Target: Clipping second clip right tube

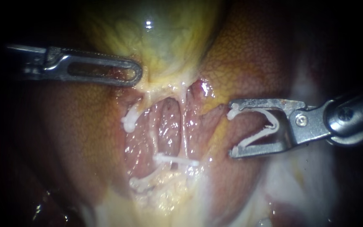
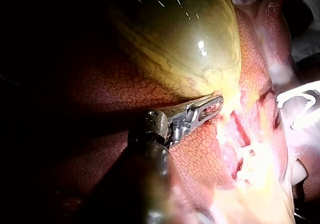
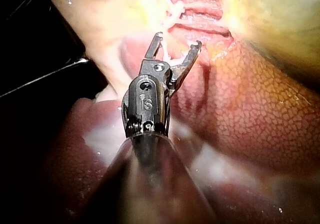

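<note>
The yellow-green gallbladder [image 1: 156,38] hangs over the liver [image 1: 248,54]. My left instrument [image 1: 136,74] has its slotted jaws shut on the gallbladder's lower edge, also seen in the left wrist view [image 2: 218,103]. The right tube [image 1: 184,126] is a thin pale strand running down the dissected bed, with a white clip [image 1: 176,160] across its lower part. My right instrument [image 1: 232,132] holds an open white clip [image 1: 260,126] between its wide-apart jaws, to the right of that tube and apart from it. In the right wrist view the jaws [image 3: 178,41] point at the bed.
The left tube [image 1: 141,105] carries a white clip [image 1: 129,122], and another clip [image 1: 141,183] lies lower down. Pale fatty tissue [image 1: 286,180] lies below my right instrument. Liver surface [image 2: 200,154] surrounds the bed.
</note>
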